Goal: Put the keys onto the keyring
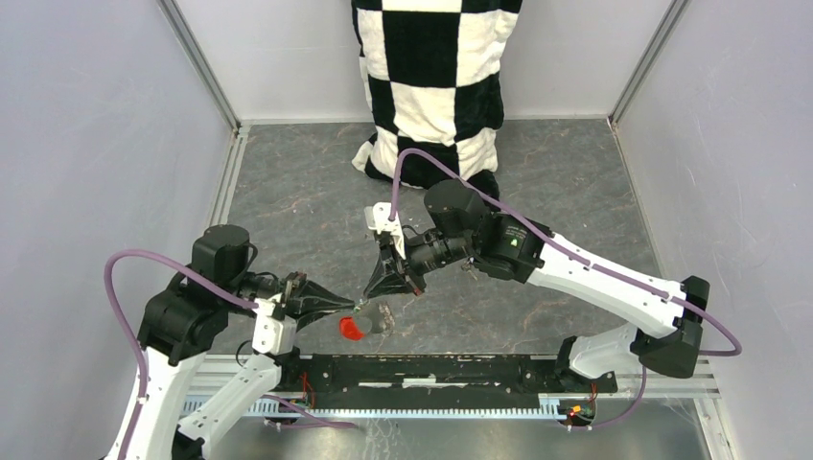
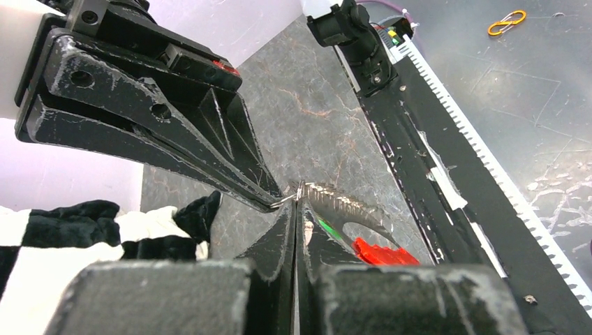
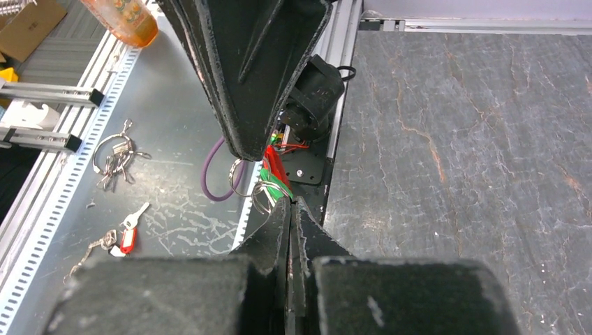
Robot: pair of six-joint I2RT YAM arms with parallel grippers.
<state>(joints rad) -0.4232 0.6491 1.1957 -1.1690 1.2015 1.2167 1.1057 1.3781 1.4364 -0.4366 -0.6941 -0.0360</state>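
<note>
The keyring hangs between both grippers high above the table. My left gripper (image 2: 299, 202) is shut on its thin silvery ring (image 2: 301, 190). From there the beaded chain (image 2: 345, 206) curves down to the red tag (image 2: 380, 252), which dangles below (image 1: 352, 329). My right gripper (image 3: 290, 202) comes in from the other side, shut on the same wire loop (image 2: 286, 201). The green key (image 3: 279, 190) hangs against the ring beside both tips (image 2: 328, 229). The black key is hidden.
A black-and-white checkered cloth (image 1: 436, 86) hangs at the back. The black rail (image 1: 431, 369) runs along the front edge. On the metal shelf below it lie a bunch of keys (image 3: 115, 157), a red-tagged key (image 3: 129, 230) and an orange bottle (image 3: 122, 17).
</note>
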